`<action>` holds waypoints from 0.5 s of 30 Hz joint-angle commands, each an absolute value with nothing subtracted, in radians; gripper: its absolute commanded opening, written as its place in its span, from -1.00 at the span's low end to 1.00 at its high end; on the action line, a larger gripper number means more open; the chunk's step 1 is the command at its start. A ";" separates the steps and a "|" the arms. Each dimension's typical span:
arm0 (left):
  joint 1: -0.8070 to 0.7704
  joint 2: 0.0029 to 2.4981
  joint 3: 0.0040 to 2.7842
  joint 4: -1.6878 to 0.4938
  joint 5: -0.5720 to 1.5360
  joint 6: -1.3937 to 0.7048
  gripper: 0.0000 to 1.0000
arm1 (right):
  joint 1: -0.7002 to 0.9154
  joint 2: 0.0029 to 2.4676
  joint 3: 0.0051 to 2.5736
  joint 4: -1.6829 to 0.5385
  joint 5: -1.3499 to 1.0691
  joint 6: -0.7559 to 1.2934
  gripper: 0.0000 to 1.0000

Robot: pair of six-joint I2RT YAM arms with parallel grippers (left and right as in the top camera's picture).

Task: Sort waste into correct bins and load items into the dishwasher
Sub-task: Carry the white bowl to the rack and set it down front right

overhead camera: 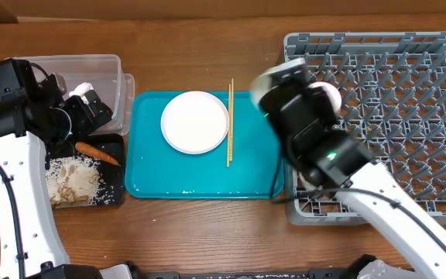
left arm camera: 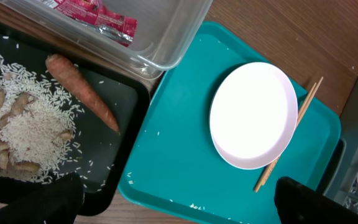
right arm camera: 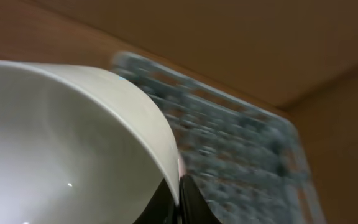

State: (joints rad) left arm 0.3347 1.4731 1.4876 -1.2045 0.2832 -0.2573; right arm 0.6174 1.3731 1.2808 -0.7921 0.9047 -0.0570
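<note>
My right gripper [right arm camera: 179, 198] is shut on the rim of a white bowl [right arm camera: 61, 143], which I hold tilted over the left side of the grey dishwasher rack [overhead camera: 393, 116]. Only an edge of the bowl [overhead camera: 328, 94] shows past the arm in the overhead view. My left gripper [left arm camera: 179, 205] hangs open and empty above the black tray. A white plate [overhead camera: 195, 122] and chopsticks [overhead camera: 229, 124] lie on the teal tray. The black tray [overhead camera: 116, 194] holds a carrot [overhead camera: 99, 153] and rice with scraps [overhead camera: 72, 182]. A red-and-silver wrapper [left arm camera: 98, 14] lies in the clear tub [overhead camera: 111, 70].
The clear tub and black tray sit close against the teal tray's left side, and the rack stands against its right side. A few rice grains [left arm camera: 194, 205] are scattered on the teal tray. Bare wooden table [overhead camera: 207, 46] runs along the back and front.
</note>
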 commanded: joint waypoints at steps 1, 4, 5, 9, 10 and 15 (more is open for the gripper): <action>0.340 1.472 1.502 -1.203 0.278 -0.250 1.00 | 0.498 1.353 1.304 -0.871 1.247 -0.101 -0.92; 0.340 1.472 1.502 -1.204 0.278 -0.250 1.00 | 0.368 1.353 1.304 -0.989 1.457 -0.101 -0.92; 0.340 1.472 1.502 -1.204 0.278 -0.250 1.00 | 0.339 1.353 1.304 -1.008 1.489 -0.101 -0.93; 0.340 1.472 1.502 -1.204 0.278 -0.250 1.00 | 0.209 1.353 1.303 -1.016 1.567 -0.122 -0.93; 0.340 1.472 1.502 -1.203 0.278 -0.250 1.00 | 0.180 1.353 1.301 -1.017 1.567 -0.140 -0.92; 0.340 1.472 1.502 -1.203 0.278 -0.250 1.00 | 0.116 1.353 1.277 -1.021 1.571 -0.214 -0.92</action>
State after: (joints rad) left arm 0.3347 1.4731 1.4876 -1.2049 0.2832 -0.2573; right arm 0.1268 1.3731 1.2816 -1.0195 1.5227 -0.1719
